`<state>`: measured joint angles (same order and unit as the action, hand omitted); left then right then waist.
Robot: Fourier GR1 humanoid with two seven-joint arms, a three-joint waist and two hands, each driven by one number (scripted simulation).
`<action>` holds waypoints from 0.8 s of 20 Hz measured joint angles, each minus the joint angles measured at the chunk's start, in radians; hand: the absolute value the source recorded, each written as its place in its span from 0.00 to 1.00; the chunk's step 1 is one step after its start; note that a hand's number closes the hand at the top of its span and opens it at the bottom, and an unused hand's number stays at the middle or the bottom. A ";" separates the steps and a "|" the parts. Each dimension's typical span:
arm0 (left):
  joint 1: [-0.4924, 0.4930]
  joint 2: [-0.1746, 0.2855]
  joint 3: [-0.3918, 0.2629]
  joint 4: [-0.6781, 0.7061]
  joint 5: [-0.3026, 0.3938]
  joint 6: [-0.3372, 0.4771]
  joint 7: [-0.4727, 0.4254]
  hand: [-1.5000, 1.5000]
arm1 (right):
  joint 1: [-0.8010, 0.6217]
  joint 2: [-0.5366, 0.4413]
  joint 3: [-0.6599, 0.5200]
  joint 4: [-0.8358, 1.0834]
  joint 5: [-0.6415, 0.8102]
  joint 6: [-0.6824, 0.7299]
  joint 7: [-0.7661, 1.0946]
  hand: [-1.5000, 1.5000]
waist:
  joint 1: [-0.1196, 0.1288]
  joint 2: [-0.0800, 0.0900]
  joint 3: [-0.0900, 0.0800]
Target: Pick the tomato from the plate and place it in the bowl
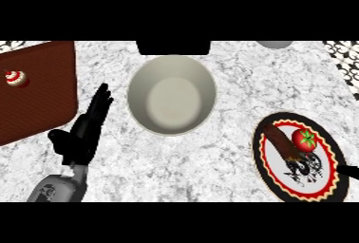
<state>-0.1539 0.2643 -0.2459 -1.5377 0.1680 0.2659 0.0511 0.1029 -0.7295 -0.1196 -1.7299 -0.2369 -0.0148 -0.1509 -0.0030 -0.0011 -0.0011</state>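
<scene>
We see a pale bowl (172,95) at the middle of the grey-veined tabletop (231,76), and well to its right a red-and-white rimmed plate (261,154) carrying the tomato (305,139), green stalk up, on its upper half. Our left hand (82,135) lies just left of the bowl, fingers (101,102) straight and holding nothing, beside a brown mat (38,95) bearing a small red-and-white object (15,78). Only a black sliver of our right hand (351,171) shows at the right edge, just beside the plate.
</scene>
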 measured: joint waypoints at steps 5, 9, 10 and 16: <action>-0.008 -0.019 0.000 0.011 -0.016 -0.005 -0.003 0.50 | -0.041 -0.055 0.038 0.003 0.020 0.060 0.180 0.00 | 0.004 0.001 0.000; -0.002 -0.025 0.007 0.003 -0.024 -0.013 0.001 0.50 | -0.053 -0.069 0.072 0.021 0.047 0.113 0.272 0.00 | 0.006 0.001 0.000; -0.008 -0.027 0.010 0.013 -0.031 -0.015 -0.001 0.50 | -0.053 -0.070 0.078 0.035 0.058 0.127 0.281 0.00 | 0.005 0.002 0.000; -0.006 -0.032 0.051 0.020 -0.033 -0.057 -0.002 0.50 | -0.083 -0.031 0.087 0.130 0.129 0.216 0.274 0.00 | 0.005 0.001 0.001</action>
<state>-0.1604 0.2324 -0.1948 -1.5179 0.1355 0.2087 0.0493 0.0200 -0.7601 -0.0322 -1.6001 -0.1083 0.2008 0.1231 0.0017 0.0003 -0.0001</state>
